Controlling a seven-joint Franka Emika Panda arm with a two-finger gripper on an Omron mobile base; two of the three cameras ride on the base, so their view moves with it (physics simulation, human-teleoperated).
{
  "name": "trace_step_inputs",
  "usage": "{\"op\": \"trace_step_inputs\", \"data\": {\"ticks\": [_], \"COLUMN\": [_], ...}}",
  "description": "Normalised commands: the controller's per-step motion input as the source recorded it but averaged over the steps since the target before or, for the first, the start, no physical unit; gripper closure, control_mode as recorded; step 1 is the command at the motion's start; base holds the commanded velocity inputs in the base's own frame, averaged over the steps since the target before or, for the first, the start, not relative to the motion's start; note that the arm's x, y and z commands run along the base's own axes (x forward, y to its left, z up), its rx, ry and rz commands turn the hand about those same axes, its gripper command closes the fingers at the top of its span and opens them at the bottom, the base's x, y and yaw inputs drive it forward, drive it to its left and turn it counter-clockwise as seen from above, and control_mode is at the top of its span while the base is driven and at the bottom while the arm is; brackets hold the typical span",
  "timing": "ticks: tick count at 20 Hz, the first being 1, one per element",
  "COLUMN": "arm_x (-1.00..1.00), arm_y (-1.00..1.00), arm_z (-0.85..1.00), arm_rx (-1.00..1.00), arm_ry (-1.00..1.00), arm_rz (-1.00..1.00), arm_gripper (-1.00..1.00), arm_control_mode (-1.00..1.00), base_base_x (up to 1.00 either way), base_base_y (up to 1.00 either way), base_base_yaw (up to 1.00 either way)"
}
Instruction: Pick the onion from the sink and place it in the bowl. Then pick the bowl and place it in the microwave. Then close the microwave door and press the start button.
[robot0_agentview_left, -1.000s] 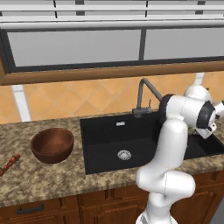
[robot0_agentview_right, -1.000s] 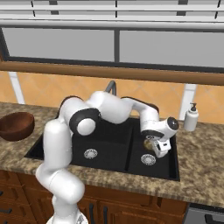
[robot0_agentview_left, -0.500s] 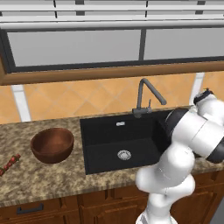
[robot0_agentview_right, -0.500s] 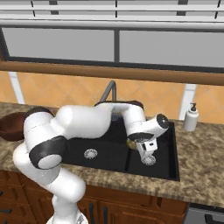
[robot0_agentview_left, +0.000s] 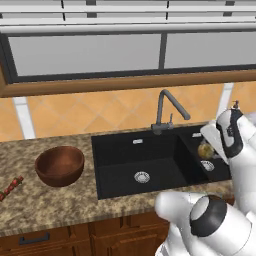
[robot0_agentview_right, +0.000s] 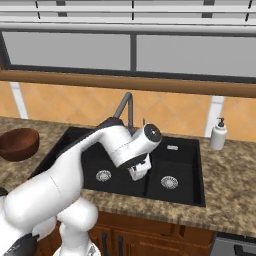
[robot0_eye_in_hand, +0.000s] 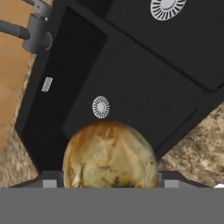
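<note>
Yellowish onion (robot0_eye_in_hand: 110, 154) sits gripped in your end effector (robot0_eye_in_hand: 109, 181) above the sink (robot0_agentview_left: 120, 172); carry it level across the worktop (robot0_agentview_left: 30, 210) over to the wooden bowl (robot0_agentview_left: 59, 165), don't squeeze harder

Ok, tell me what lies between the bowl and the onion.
Left base view: from bowl to onion, a counter strip, then the sink's left basin with its drain.

Onion (robot0_eye_in_hand: 110, 155) large at bottom centre, seated between hand's finger tips, above black sink (robot0_eye_in_hand: 144, 92). Two round silver drains (robot0_eye_in_hand: 101, 107) below, one per basin. Grey faucet base (robot0_eye_in_hand: 37, 30) top left. Speckled surface (robot0_eye_in_hand: 199, 148) lower right.
</note>
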Motion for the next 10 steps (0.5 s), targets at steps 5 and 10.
{"op": "trace_step_inputs", "data": {"ticks": [5, 10], "arm_x": [-0.4, -0.09], "arm_y": [1.0, 1.0], "arm_z": [0.37, 0.37], "arm_rx": [-0.23, -0.22], "arm_ry": [-0.12, 0.0], "arm_rz": [0.02, 0.14], "arm_gripper": [1.0, 1.0], "arm_control_mode": [-1.0, -1.0], "base_base_x": [0.0, 0.0], "base_base_y": [0.0, 0.0], "base_base_yaw": [0.0, 0.0]}}
